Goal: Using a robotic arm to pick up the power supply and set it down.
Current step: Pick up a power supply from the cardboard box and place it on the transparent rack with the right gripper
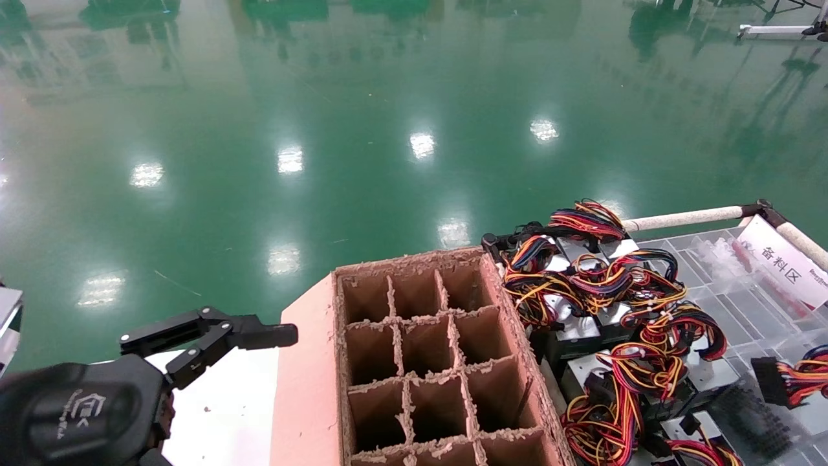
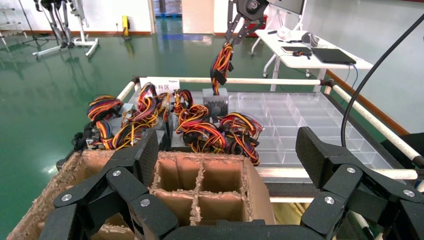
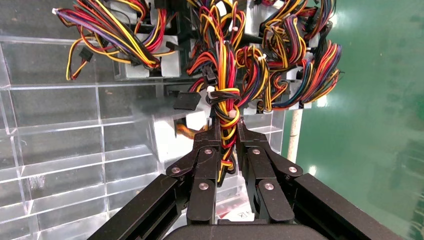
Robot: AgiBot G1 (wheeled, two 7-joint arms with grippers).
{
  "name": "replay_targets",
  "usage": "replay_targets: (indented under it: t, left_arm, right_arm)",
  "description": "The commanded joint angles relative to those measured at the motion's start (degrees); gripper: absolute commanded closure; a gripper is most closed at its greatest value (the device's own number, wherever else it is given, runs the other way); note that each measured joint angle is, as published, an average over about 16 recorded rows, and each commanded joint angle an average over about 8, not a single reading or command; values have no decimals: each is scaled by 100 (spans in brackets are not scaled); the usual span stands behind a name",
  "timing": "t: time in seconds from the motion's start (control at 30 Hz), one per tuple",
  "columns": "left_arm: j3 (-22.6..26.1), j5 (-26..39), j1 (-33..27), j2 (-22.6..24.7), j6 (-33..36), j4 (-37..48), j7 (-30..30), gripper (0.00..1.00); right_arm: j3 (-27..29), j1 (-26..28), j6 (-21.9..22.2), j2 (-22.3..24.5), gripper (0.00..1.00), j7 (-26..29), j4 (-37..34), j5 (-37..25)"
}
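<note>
The right gripper (image 3: 228, 131), clenched on the wire bundle of the silver-grey metal power supply (image 2: 216, 101) hanging above the clear tray (image 2: 320, 120), should lower it slowly to limit swinging.

Bright, even overhead light fills the hall. The glossy green floor (image 1: 388, 129) throws back white glare spots and soft mirrored shapes. In the right wrist view the power supply (image 3: 172, 132) under the wire bundle (image 3: 225, 100) is smeared by blur, while the clear tray dividers (image 3: 60, 130) catch pale sheen. Shadows stay faint and soft.
</note>
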Motion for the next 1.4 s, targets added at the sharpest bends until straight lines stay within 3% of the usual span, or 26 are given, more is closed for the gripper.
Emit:
replay_targets:
  t: [0.03,0.93,1.4]
  left_arm:
    - [0,0,0,0,0,0,0,0]
    - [2,-1,0,-1,-1,0,1,0]
    - [3,-2,-1,-1,-1,0,1,0]
  right_arm:
    - [-69,18,-1,-37,100,-11,-31,42]
    - [-1570,235,-55,-267,100,54,-325,897]
    - [-2001,378,-130,-310,100,237,-528,1190]
